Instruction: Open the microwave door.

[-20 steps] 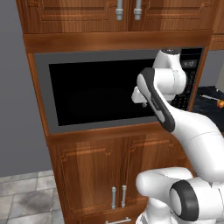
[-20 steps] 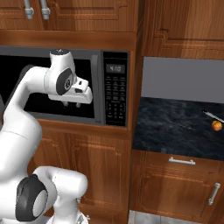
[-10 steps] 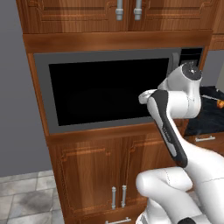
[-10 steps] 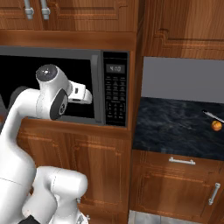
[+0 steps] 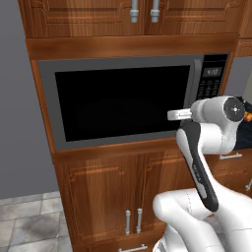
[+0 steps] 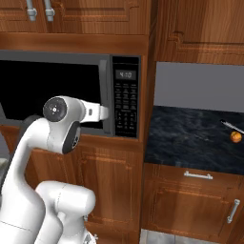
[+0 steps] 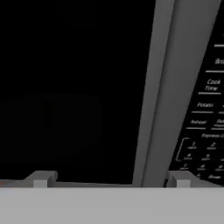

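I have the white arm's two-finger gripper [image 7: 111,180] facing the large built-in grey microwave [image 5: 133,101], whose wide grey-framed door with the black glass window [image 5: 123,103] sits shut and flush in its frame. Through the hand camera the jaws stand spread wide apart, nothing between them. One small grey fingertip [image 7: 41,178] lies over the black glass; the other sits at the edge of the narrow black keypad strip with white lettering [image 7: 205,118]. The vertical grey bar handle [image 7: 159,92] runs up just inside that second fingertip, so it falls within the gap between the jaws, ahead of them. I cannot tell whether either fingertip touches the door. Brown wooden cabinet doors [image 5: 123,197] sit below.
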Controlling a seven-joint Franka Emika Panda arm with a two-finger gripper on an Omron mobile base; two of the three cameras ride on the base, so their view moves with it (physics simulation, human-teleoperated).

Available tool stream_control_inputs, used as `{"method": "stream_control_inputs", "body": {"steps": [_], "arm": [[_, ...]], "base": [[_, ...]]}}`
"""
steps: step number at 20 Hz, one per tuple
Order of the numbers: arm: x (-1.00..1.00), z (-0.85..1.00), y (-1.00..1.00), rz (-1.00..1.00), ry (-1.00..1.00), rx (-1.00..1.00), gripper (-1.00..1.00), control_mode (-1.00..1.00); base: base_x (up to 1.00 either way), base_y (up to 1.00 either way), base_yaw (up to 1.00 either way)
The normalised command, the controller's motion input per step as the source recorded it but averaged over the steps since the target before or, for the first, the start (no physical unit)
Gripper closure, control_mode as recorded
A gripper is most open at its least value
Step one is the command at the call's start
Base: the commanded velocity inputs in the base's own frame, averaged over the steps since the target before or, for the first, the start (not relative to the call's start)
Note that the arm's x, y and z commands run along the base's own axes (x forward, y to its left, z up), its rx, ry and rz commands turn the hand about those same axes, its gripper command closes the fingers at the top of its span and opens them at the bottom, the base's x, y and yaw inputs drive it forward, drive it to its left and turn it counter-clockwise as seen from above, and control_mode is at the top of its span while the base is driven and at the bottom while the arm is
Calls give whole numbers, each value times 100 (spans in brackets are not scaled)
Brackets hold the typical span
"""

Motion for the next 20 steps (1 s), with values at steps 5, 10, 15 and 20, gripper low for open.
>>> {"method": "stream_control_inputs", "body": {"steps": [5, 10, 15, 20], "arm": [[0, 52, -29, 0, -1, 0, -100, -100], [2, 25, -30, 0, 0, 0, -100, -100], [18, 8, -29, 0, 0, 0, -100, -100], [47, -1, 0, 0, 0, 0, -100, -100]], "base": [[0, 0, 0], [0, 0, 0], [0, 0, 0], [0, 0, 0]]}}
